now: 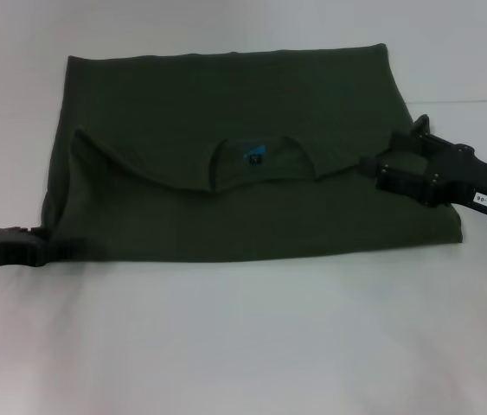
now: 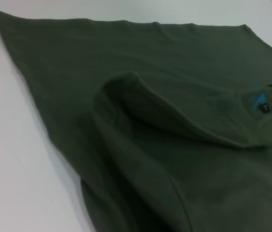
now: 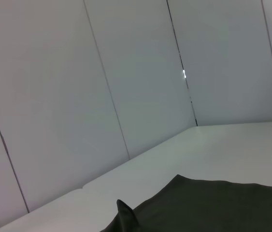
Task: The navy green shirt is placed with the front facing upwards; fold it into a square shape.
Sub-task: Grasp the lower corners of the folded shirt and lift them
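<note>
Surface: white table [image 1: 243, 346], pale panelled wall behind it in the right wrist view.
Head view, shirt: shirt [image 1: 252, 216] lies spread across the table, already folded once crosswise; the collar and shoulder edge is brought over onto the body, so the plain back faces up and the neck label [image 1: 254, 157] shows in the collar opening. No chest lettering visible.
Head view, progress: judged partway. One fold made; the shape is a wide rectangle, not yet a square, so at least one sideways fold looks left to do.
Head view, left gripper: left gripper [image 1: 40, 249] is low at the shirt's near left corner, tips against or under the cloth edge. Whether it pinches the cloth, cannot tell.
Head view, right gripper: right gripper [image 1: 373, 164] is over the shirt's right part, beside the end of the folded shoulder edge, and is open above it.
Left wrist view: shirt [image 2: 174, 159] fills the view; the folded edge stands up in a soft ridge, label [image 2: 259, 102] beyond it. Own fingers not shown.
Right wrist view: a raised tip of shirt [image 3: 208, 205] in the foreground, table [image 3: 213, 150] and wall [image 3: 126, 72] beyond. Own fingers not shown.
</note>
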`<state>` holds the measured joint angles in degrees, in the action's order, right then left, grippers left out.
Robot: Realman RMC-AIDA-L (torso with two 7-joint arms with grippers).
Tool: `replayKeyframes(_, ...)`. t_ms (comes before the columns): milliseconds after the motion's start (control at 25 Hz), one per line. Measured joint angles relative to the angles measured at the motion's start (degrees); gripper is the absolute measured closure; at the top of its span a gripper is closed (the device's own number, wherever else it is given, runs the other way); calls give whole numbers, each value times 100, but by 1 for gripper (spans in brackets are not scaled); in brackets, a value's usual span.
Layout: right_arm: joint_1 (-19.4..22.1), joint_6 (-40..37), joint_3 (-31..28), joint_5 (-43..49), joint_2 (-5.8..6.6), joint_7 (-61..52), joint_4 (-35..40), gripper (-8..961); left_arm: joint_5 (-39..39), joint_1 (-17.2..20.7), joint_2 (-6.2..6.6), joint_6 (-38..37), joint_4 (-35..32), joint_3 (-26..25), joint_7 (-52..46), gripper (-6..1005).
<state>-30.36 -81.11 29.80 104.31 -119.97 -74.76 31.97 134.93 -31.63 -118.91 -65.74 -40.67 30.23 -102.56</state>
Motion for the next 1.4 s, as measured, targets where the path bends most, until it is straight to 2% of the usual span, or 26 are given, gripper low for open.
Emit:
replayKeyframes(200,-5,2,0,-4,0,-23,-6,54,4,-50,-1,2,59,8,6,304)
replayKeyframes(520,-8,0,-51,-8,1,-82,-7,54,272,-119,-33,286,80,309,-72,356)
replayKeyframes(760,-7,-1,-50,-8,9,-89,-7,53,254,-118,-38,296,58,309,-53,589)
replayKeyframes(960,1,-1,-52,-8,9,-94,-6,53,238,-116,-34,269,44,308,-30,825)
replayKeyframes(1160,95,24,-49,28,37,-278,153,53,189,-118,-27,159,-12,292,-18,885)
replayKeyframes(1400,620,601,-46,63,88,-831,754,53,-97,-114,-23,-132,-142,259,-1,956)
